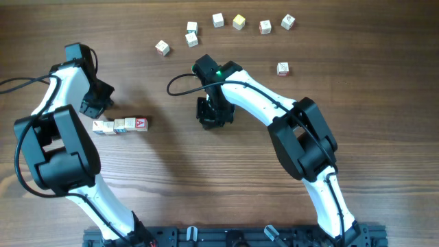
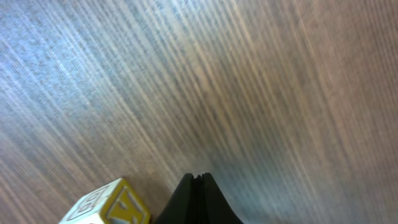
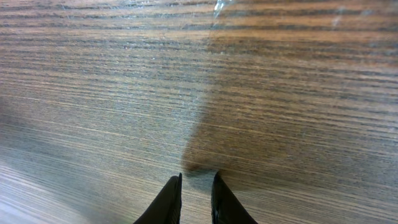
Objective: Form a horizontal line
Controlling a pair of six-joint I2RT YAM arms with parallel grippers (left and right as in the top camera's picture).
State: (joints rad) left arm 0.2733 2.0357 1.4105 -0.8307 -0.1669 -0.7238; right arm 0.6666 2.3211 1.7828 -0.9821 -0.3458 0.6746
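- The horizontal line [image 1: 121, 125] lies at the left of the surface [image 1: 206, 199], its cubes edge to edge with the red "A" at its right end.
- The left fingers [image 2: 184, 202] are pressed together and empty, near the line's left end. This pose probably suits nudging rather than grasping.
- The right fingers [image 3: 166, 202] stand slightly apart and hold nothing. They are at mid-surface, well apart from the loose cubes [image 1: 218, 20].
- Only the overhead view shows the whole line. The left wrist view adds one yellow-faced cube [image 2: 111, 206] close by, and the right wrist view shows bare wood.

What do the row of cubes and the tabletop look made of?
Cubes of the horizontal line: probably pale matte wood, whitish faces with printed letters, a red A at one end. For the table: wood or wood-look laminate, brown streaked grain, slight sheen.
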